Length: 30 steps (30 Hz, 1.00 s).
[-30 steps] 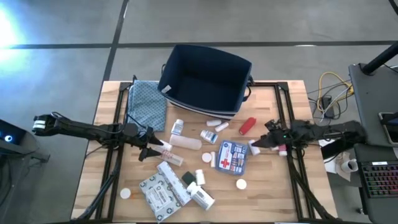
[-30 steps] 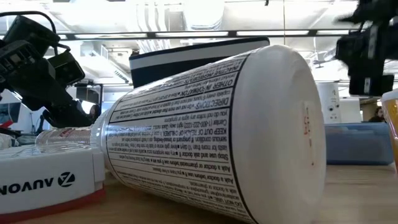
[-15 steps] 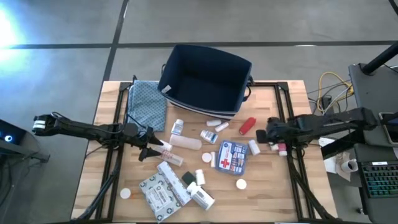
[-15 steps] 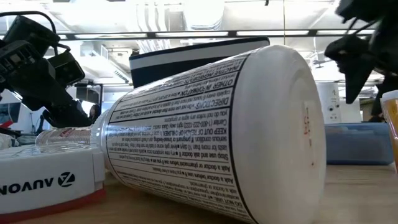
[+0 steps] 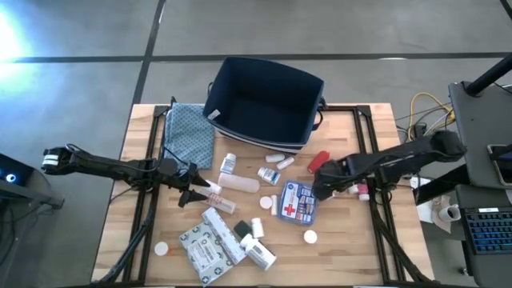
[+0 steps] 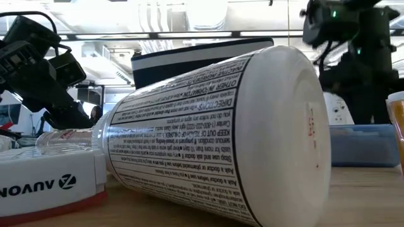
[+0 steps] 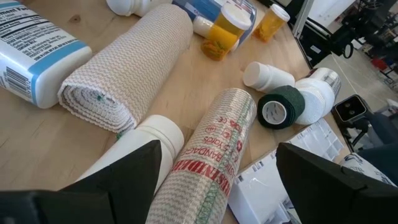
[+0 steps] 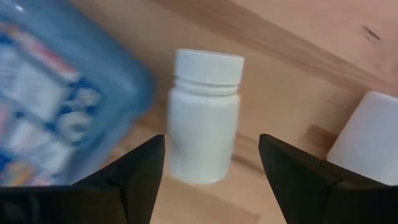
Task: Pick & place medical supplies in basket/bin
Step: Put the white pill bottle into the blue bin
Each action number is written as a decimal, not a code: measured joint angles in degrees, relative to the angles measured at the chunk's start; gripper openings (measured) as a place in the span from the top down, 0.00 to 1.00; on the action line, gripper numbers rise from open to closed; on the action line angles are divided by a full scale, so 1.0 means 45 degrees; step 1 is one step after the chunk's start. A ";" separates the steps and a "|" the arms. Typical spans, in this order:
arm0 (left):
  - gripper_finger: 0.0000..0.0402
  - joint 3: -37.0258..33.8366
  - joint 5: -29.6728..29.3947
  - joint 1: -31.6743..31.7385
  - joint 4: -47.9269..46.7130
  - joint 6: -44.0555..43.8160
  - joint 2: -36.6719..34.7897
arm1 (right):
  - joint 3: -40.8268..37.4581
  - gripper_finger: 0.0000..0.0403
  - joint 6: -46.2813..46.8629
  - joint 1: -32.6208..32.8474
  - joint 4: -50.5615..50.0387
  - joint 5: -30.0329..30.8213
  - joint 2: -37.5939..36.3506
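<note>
My right gripper (image 5: pixel 320 187) hangs open, pointing down, over a small white pill bottle (image 8: pixel 205 118) that lies on its side on the table. Its fingers stand either side of the bottle and clear of it. The blue-white first-aid box (image 5: pixel 298 202) lies just left of the bottle, and a red bottle (image 5: pixel 318 162) lies farther back. My left gripper (image 5: pixel 194 194) rests low at the table's left, open. The near ends of a printed bandage roll (image 7: pixel 214 155) and a white tube (image 7: pixel 149 140) lie between its fingers. The navy basket (image 5: pixel 264 100) stands at the far edge.
A blue patterned cloth (image 5: pixel 189 134) lies left of the basket. Grey-white packets (image 5: pixel 210 244), white bottles and caps are scattered over the near middle. A large white printed bottle (image 6: pixel 221 139) lies on its side right before the low camera. Bare wood shows at the near right.
My right arm has swung in from the table's right edge toward the middle. Its gripper has tipped from nearly level to pointing down, and it now stands over the white pill bottle beside the first-aid box. No supply has moved.
</note>
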 joint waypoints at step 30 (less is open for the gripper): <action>0.26 -0.0002 0.0003 0.0003 0.0000 0.0000 0.0000 | 0.2658 0.60 -0.1987 0.0136 0.2444 0.2907 -0.4526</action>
